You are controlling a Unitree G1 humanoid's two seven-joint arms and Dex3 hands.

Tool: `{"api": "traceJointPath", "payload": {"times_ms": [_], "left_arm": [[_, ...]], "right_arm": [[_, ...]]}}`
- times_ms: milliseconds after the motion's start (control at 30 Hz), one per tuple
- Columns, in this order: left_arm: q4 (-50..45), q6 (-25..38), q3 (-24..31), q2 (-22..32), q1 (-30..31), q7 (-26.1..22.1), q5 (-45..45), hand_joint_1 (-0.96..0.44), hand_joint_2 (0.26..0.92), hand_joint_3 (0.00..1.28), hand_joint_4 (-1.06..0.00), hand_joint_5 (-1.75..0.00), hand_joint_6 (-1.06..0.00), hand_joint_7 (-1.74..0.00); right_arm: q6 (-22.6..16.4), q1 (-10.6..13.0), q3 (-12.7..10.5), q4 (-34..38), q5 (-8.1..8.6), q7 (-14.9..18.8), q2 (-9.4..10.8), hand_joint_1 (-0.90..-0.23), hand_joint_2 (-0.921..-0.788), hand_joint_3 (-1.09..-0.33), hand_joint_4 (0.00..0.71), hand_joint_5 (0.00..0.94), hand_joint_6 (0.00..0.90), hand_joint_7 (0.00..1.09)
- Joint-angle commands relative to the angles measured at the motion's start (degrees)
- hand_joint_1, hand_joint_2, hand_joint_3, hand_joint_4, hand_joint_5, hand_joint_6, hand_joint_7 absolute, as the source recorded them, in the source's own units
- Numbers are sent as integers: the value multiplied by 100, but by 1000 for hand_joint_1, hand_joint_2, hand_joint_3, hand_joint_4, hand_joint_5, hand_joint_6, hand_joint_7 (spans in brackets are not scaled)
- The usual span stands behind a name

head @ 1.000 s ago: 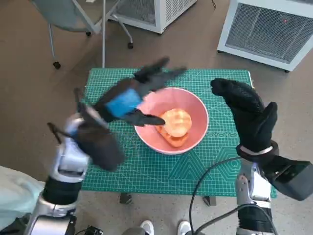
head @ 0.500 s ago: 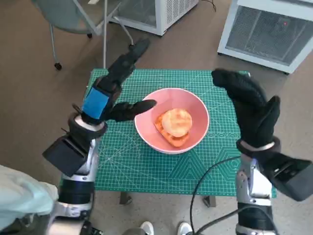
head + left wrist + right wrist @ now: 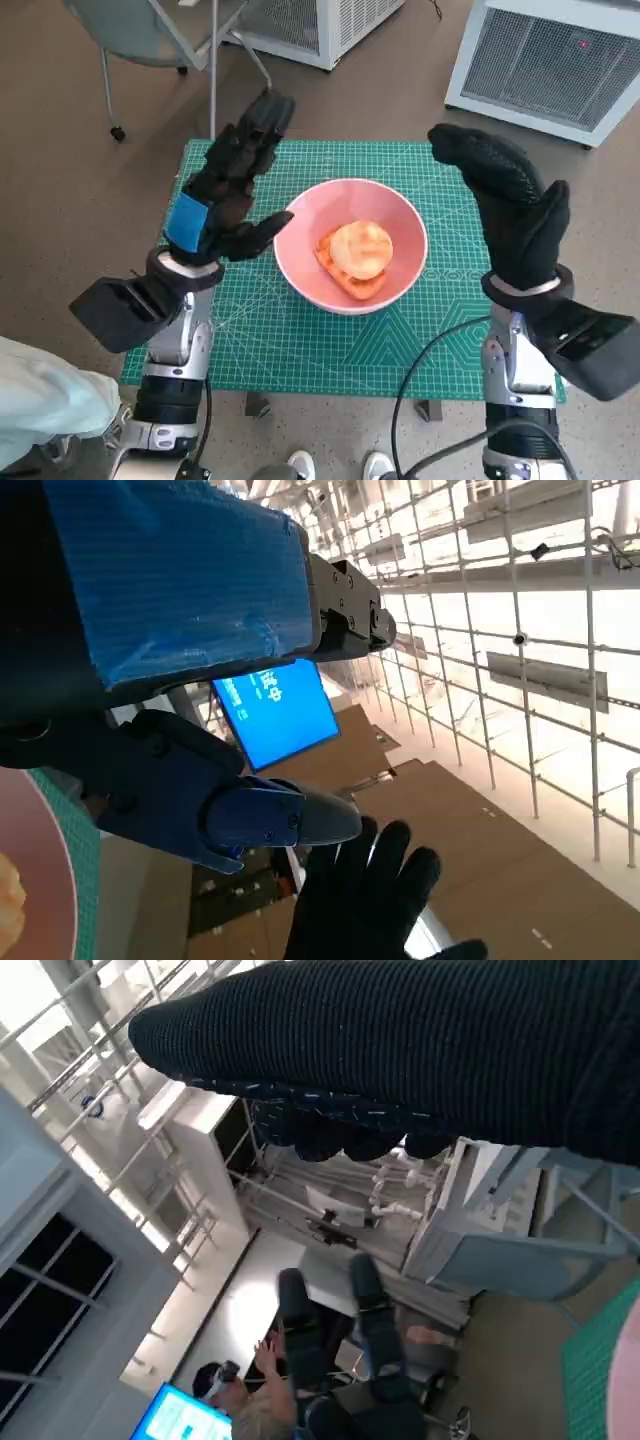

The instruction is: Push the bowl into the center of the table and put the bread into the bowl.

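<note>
A pink bowl (image 3: 399, 225) sits near the middle of the green cutting mat (image 3: 300, 340) on the table. A round golden bread roll (image 3: 361, 248) lies inside the bowl, on something orange. My left hand (image 3: 226, 193) is raised to the left of the bowl, fingers spread and pointing away from me, holding nothing. My right hand (image 3: 509, 208) is raised upright to the right of the bowl, fingers apart and empty. The bowl's rim (image 3: 40, 880) shows at the edge of the left wrist view, with my right hand (image 3: 365, 900) beyond it.
A chair on castors (image 3: 150, 40) stands beyond the table's far left corner. Two white mesh cabinets (image 3: 545, 60) stand on the floor behind. A cable (image 3: 425, 370) loops over the mat's near right edge. A person (image 3: 240, 1400) sits in the background of the right wrist view.
My left hand has drawn back from over the bowl to its left side and turned upright with fingers spread. The right hand has barely moved. Bowl and bread stay put.
</note>
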Motion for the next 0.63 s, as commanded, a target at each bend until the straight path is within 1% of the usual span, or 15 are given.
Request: {"api": "traceJointPath", "payload": {"times_ms": [33,167,367,633], "left_arm": [[125,-231,52,-24,72,-33,83,-644,921,344,-152,-3,-187,-1],[215,-373,72,-31,72,10,175,-641,921,342,-148,-1,-179,0],[287,-509,102,-63,84,28,176,-638,921,339,-150,-2,-184,-4],[291,-538,99,-105,110,84,193,-634,921,334,-159,-5,-196,-9]], "right_arm": [[112,23,26,-14,-92,-73,-52,-632,-921,-649,134,4,-1,515],[127,21,35,-32,-120,-94,-75,-633,-921,-650,135,4,-1,513],[163,9,25,-17,-113,-95,-87,-638,-921,-649,134,3,-1,508],[186,-11,3,49,-106,-93,-96,-632,-921,-643,134,2,-1,507]]}}
